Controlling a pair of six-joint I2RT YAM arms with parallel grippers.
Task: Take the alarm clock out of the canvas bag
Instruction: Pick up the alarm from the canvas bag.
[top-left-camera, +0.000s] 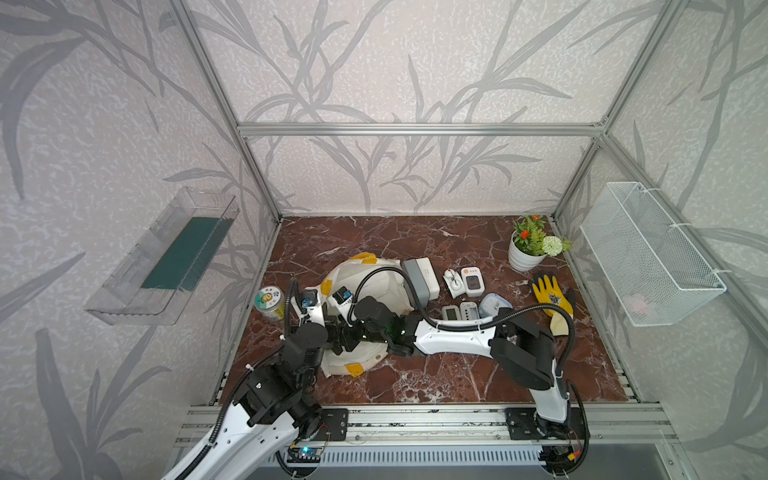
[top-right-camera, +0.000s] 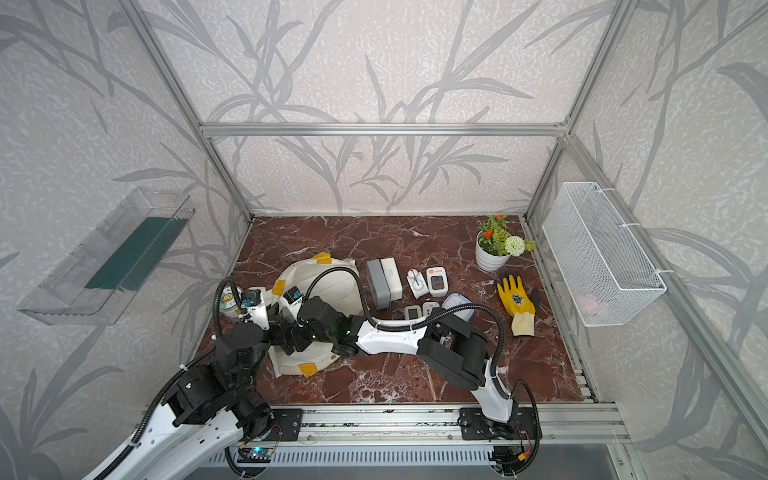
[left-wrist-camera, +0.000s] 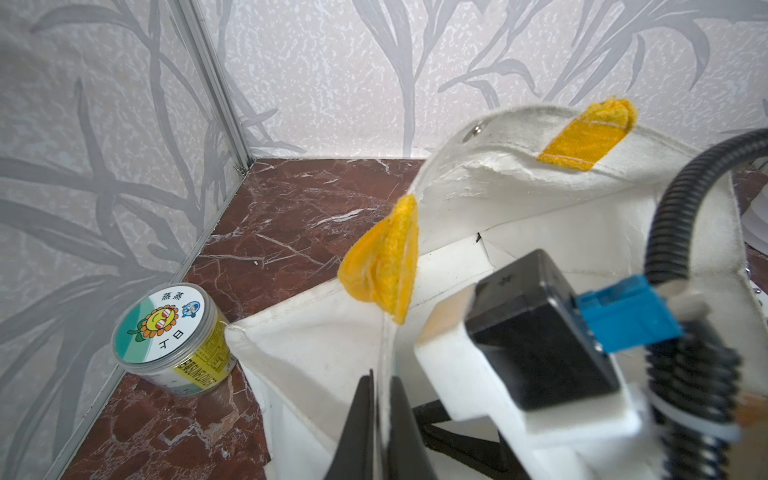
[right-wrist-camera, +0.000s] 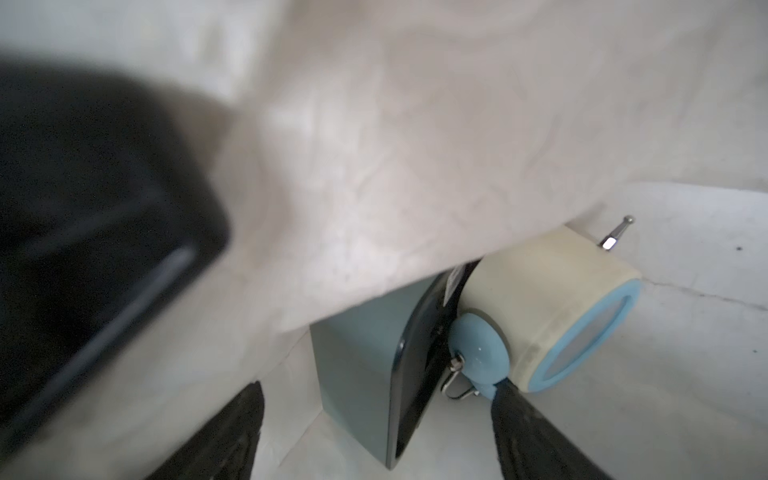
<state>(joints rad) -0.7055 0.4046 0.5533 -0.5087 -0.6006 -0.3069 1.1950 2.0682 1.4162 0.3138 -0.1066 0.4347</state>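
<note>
The alarm clock (right-wrist-camera: 548, 307), cream-bodied with a pale blue rim and bell, lies on its side on the floor of the canvas bag (top-left-camera: 365, 363), deep inside and partly under the bag's sagging upper wall. A grey-green box (right-wrist-camera: 353, 361) and a dark flat panel (right-wrist-camera: 415, 374) stand just beside it in the bag, and the panel looks to lean on the clock's back. The left gripper (left-wrist-camera: 382, 378) is clamped tight on the bag's rim near a yellow handle patch (left-wrist-camera: 386, 266), holding the mouth up. The right gripper (right-wrist-camera: 378, 388) is inside the bag with its jaws spread wide and nothing in them. The box and panel sit between the jaws, and one fingertip (right-wrist-camera: 511, 411) is right at the clock's bell; whether it touches I cannot tell. As aimed, a close would likely catch the box or panel instead. The better move, I judge, is to shift the right gripper sideways inside the bag until the cream drum lies between the jaws. Closing across the drum's flat ends, not its rounded side, the bell or the thin wire, should stop it rolling or slipping free. The left gripper should hold the rim high so the cloth does not drape onto the clock. The slim metal foot (right-wrist-camera: 615, 237) could snag the bag's wall on the way out, so a slow, straight pull toward the mouth seems wise.
</note>
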